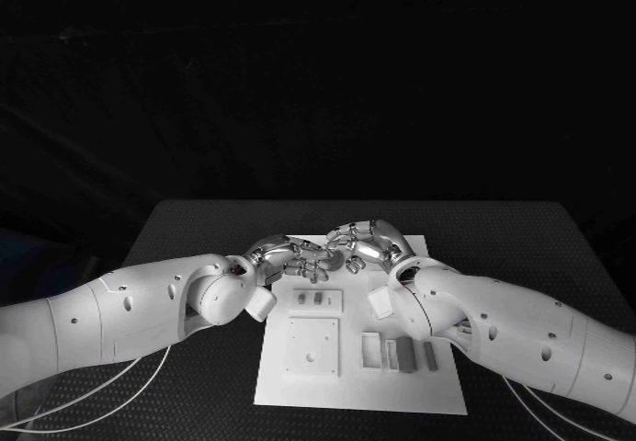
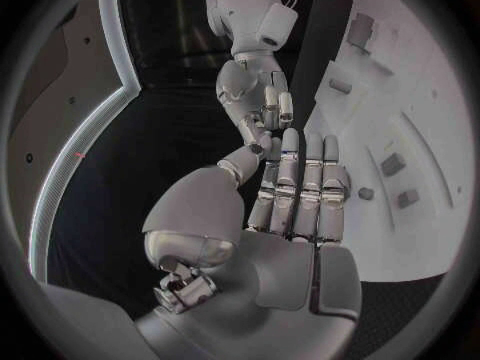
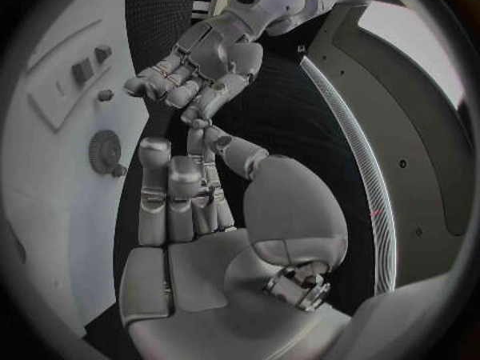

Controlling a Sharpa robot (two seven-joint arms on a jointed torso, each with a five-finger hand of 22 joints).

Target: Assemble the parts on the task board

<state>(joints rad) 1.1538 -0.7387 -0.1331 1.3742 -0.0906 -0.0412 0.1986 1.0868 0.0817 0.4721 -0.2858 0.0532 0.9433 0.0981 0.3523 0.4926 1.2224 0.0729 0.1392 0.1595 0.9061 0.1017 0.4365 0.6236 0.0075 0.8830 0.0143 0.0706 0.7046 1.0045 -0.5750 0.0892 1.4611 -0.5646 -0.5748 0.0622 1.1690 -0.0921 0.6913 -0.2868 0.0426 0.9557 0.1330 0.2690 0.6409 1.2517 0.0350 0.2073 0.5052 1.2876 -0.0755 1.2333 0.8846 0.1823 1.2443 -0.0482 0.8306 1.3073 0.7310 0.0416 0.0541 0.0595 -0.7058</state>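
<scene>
Task board (image 1: 360, 395) below both robot hands, left robot hand (image 1: 294, 257) and right robot hand (image 1: 368, 243), fingertips together, grasp unclear.

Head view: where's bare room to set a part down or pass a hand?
Free: the black table left of the white task board and beyond both hands; the board's bare near strip. Crowded: the board's far edge, where the silver left hand and silver right hand meet, and the grey upright parts beside the right forearm.
</scene>
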